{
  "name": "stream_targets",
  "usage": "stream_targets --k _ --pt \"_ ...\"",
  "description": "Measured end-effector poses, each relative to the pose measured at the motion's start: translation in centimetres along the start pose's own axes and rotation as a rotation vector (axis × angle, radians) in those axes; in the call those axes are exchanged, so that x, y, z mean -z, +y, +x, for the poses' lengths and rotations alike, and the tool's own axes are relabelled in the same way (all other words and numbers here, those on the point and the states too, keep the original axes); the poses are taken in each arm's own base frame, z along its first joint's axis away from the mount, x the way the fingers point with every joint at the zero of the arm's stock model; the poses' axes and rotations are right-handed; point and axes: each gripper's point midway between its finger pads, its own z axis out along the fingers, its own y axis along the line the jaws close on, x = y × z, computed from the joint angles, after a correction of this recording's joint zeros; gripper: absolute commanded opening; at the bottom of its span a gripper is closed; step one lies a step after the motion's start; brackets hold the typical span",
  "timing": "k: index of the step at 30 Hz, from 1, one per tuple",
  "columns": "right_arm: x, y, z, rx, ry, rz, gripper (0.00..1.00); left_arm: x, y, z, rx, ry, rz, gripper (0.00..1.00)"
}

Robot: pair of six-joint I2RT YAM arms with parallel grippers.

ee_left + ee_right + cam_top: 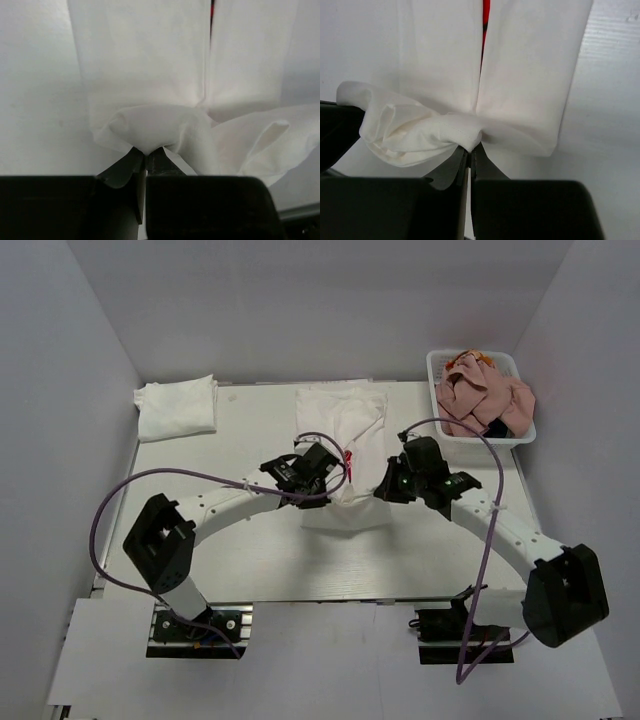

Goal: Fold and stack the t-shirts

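Note:
A white t-shirt (pixel 345 440) with a sliver of red print showing lies folded lengthwise in the middle of the table. My left gripper (pixel 335 478) is shut on its near left hem (pixel 150 127). My right gripper (pixel 385 483) is shut on its near right hem (pixel 465 132). Both hold the hem bunched and lifted over the shirt's lower part. A red strip shows in the fold gap in the right wrist view (pixel 485 20). A folded plain white shirt (pixel 177 406) lies at the back left. A pink shirt (pixel 482 398) fills the basket, with a dark one (pixel 497 427) under it.
The white mesh basket (pixel 440 365) stands at the back right corner. Purple cables loop from both arms over the table. White walls close the table at the back and sides.

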Motion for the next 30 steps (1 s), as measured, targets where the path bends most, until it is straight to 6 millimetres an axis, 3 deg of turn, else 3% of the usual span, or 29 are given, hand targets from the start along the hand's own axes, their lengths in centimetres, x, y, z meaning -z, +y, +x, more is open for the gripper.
stream_targets --k 5,10,15,23,24,26,27,28,30 --pt "-2.7 -0.2 -3.2 -0.007 -0.025 0.046 0.00 -1.6 1.0 -4.2 0.009 -0.040 -0.035 0.00" --pt "-4.4 -0.2 -6.3 -0.011 -0.076 0.067 0.00 -3.9 0.5 -7.8 -0.003 -0.063 -0.033 0.00" --pt "-6.5 -0.7 -8.2 -0.011 -0.074 0.092 0.00 -6.5 1.5 -8.6 -0.019 -0.033 -0.050 0.00" --pt "-10.2 -2.9 -9.3 -0.030 -0.046 0.155 0.02 -9.6 3.4 -9.4 -0.002 0.001 -0.077 0.00" --pt "-10.9 -3.3 -9.6 -0.036 -0.041 0.165 0.16 -9.9 3.5 -9.8 0.004 -0.002 -0.080 0.34" --pt "-11.9 -3.6 -10.4 -0.046 -0.040 0.175 0.52 -10.3 3.6 -10.9 0.009 -0.012 -0.083 0.68" --pt "-12.4 -3.7 -11.1 -0.050 -0.046 0.175 0.89 -10.4 3.7 -11.5 0.011 -0.020 -0.085 0.80" --pt "-12.8 -3.8 -11.6 -0.047 -0.051 0.175 0.90 -10.5 3.7 -12.2 0.017 -0.027 -0.090 0.97" --pt "-13.2 -3.8 -12.3 -0.033 -0.057 0.171 0.90 -10.5 3.7 -13.7 0.030 -0.056 -0.096 1.00"
